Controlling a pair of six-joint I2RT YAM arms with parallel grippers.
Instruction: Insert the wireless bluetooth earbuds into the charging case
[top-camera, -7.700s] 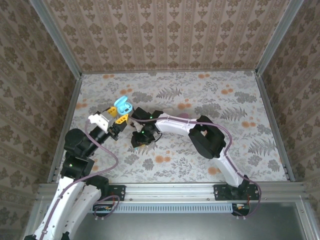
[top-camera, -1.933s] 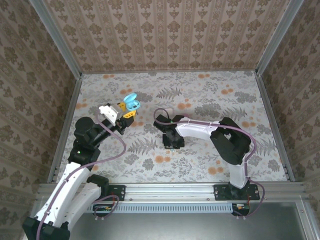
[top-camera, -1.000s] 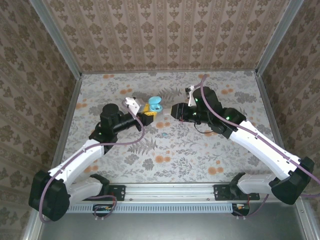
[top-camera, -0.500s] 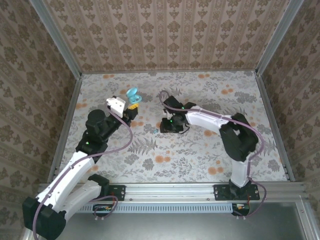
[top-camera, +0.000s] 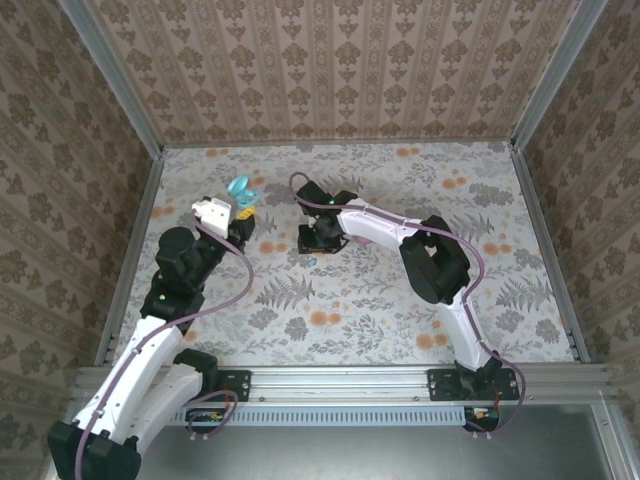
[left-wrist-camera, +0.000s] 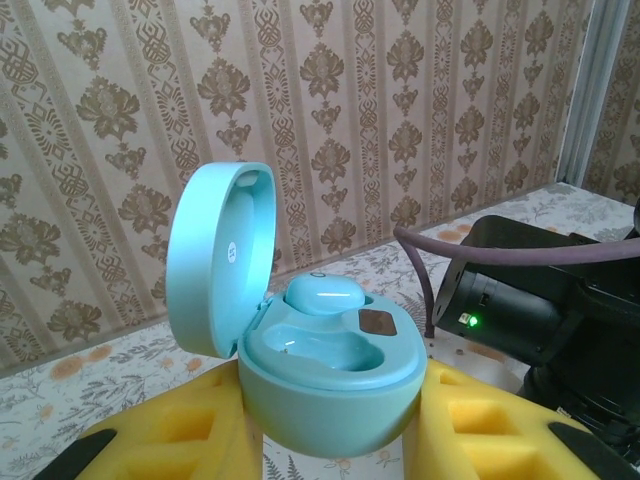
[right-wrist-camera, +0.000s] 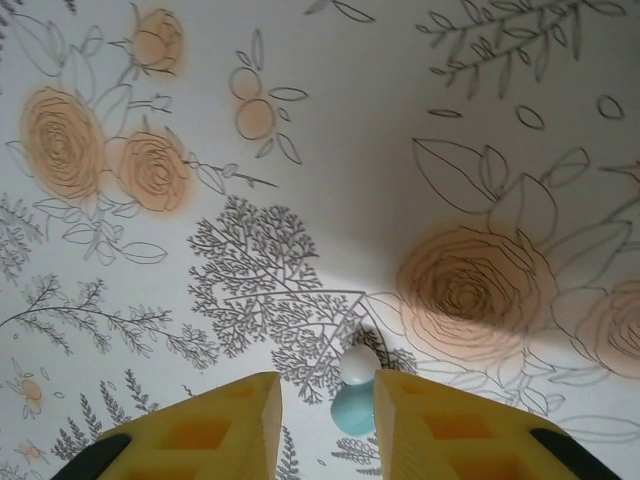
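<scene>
Earbud lies at right hand's fingertips, case held open

Pickup of the last loose bud is the step in hand, by the look of it. The right hand (right-wrist-camera: 327, 400) hovers low over the flower-printed tabletop (right-wrist-camera: 330, 150). Its yellow foam-padded fingers (right-wrist-camera: 235, 425) stand a little apart on either side of a tiny glossy teal plastic earbud (right-wrist-camera: 353, 408) with a whitish rounded tip (right-wrist-camera: 358, 362). The bud lies on the tabletop at the fingertips; whether the pads pinch it cannot be told.

To its left, the left hand (left-wrist-camera: 330, 440) is pressed onto a pebble-like pale teal plastic charging case (left-wrist-camera: 330, 385). It holds the case above the tabletop with the round hinged lid (left-wrist-camera: 220, 260) thrown back. One matching teal earbud (left-wrist-camera: 325, 295) sits in the far well; the near well (left-wrist-camera: 320, 350) looks empty.

The next move probably calls for a firm pinch on so small and slick a bud. A lift and a carry across to the case would follow, lined up with the empty well.
</scene>
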